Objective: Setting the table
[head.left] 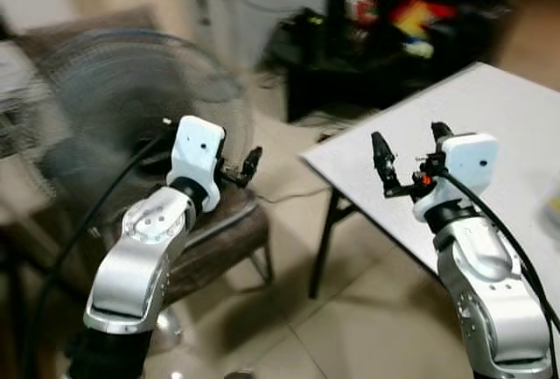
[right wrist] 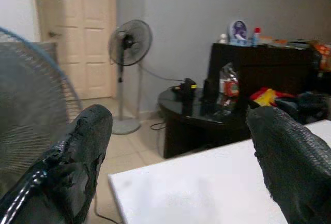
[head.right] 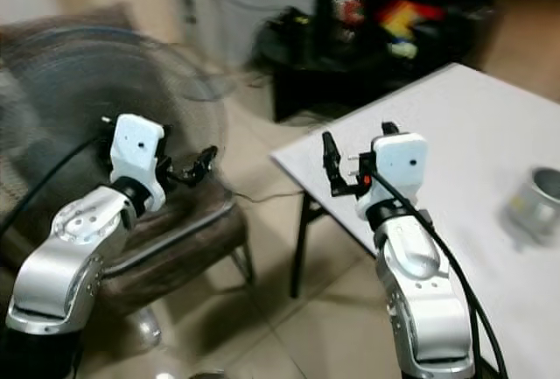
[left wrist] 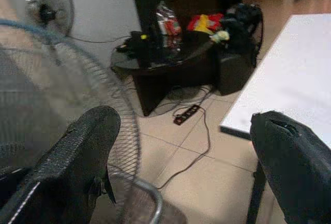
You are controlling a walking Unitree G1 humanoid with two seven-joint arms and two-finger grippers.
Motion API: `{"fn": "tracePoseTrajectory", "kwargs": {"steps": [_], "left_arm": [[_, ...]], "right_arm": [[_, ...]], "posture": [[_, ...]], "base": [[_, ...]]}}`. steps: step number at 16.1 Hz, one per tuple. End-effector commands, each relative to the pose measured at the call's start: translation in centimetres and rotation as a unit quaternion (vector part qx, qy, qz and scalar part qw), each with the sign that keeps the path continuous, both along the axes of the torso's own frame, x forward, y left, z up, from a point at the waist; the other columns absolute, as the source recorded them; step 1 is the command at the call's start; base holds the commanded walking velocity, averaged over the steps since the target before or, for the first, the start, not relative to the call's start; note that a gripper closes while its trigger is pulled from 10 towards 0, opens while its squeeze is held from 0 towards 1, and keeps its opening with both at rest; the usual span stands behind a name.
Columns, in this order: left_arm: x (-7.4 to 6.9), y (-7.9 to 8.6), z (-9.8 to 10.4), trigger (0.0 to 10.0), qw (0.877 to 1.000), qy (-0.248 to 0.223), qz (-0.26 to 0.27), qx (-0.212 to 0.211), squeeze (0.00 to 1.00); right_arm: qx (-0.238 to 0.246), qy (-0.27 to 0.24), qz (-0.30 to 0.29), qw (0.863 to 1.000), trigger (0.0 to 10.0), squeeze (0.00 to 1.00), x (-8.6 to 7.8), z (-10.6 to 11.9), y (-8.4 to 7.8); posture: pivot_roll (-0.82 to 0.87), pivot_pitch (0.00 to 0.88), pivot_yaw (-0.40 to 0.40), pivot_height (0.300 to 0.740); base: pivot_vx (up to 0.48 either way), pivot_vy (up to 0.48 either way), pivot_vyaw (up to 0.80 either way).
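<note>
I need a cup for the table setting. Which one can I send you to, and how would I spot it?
Start at the white table on the robot's right. Near its right side stands a small metal cup, the one thing on that bare top, beyond the right gripper.

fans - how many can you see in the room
2: a large fan close by at the robot's left, beside the left gripper, and a standing fan farther back by the door. Others may be hidden.
</note>
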State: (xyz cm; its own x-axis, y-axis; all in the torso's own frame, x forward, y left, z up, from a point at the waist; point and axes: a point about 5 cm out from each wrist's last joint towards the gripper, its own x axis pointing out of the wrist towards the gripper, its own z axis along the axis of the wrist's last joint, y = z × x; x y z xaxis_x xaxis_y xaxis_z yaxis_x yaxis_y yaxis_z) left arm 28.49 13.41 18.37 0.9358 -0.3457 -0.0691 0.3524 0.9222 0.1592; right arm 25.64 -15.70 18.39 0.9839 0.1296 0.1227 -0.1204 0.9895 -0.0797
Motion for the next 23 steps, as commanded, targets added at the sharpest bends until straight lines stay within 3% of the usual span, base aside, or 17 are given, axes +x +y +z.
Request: {"fn": "tracePoseTrajectory", "kwargs": {"steps": [1,9,11,12,13,20,23], "left_arm": [[0.05,0.36,-0.19,10.0,1.000,0.009,0.005,0.002,0.00],[-0.09,0.06,-0.45,10.0,0.998,0.050,-0.013,-0.045,0.00],[-0.06,0.04,-0.37,10.0,0.998,0.043,-0.013,-0.034,0.00],[0.43,0.69,-0.30,10.0,0.999,0.018,0.031,-0.007,0.00],[0.54,0.88,-0.30,10.0,0.999,0.016,0.040,-0.002,0.00],[0.61,0.58,-0.02,10.0,1.000,0.008,0.028,0.002,0.00],[0.60,0.40,0.09,10.0,1.000,0.007,0.017,-0.004,0.00]], "right_arm": [[0.009,0.014,0.007,1.000,10.0,1.00,0.07,-0.30,0.21],[0.005,0.038,0.005,0.999,10.0,1.00,-0.05,-0.82,-0.25],[0.007,0.037,0.009,0.999,10.0,1.00,-0.07,-0.78,-0.14],[0.021,0.033,0.017,0.999,10.0,1.00,-0.04,-0.64,0.09],[0.025,0.032,0.019,0.999,10.0,1.00,0.01,-0.62,0.13],[0.041,0.035,0.005,0.999,10.0,1.00,0.06,-0.72,-0.16],[0.053,0.040,-0.012,0.998,10.0,1.00,0.16,-0.98,-0.48]], "posture": [[0.04,0.000,0.020,0.740],[0.03,0.000,0.023,0.740],[0.03,0.000,0.020,0.740],[0.03,0.000,0.020,0.740],[0.03,0.000,0.018,0.740],[0.04,0.000,0.017,0.740],[0.04,0.000,0.016,0.740]], "base": [[0.000,0.000,0.80],[0.000,0.000,0.80],[0.000,0.000,0.80],[0.000,0.000,0.80],[0.000,0.000,0.80],[0.000,0.000,0.80],[0.000,0.000,0.00]]}}
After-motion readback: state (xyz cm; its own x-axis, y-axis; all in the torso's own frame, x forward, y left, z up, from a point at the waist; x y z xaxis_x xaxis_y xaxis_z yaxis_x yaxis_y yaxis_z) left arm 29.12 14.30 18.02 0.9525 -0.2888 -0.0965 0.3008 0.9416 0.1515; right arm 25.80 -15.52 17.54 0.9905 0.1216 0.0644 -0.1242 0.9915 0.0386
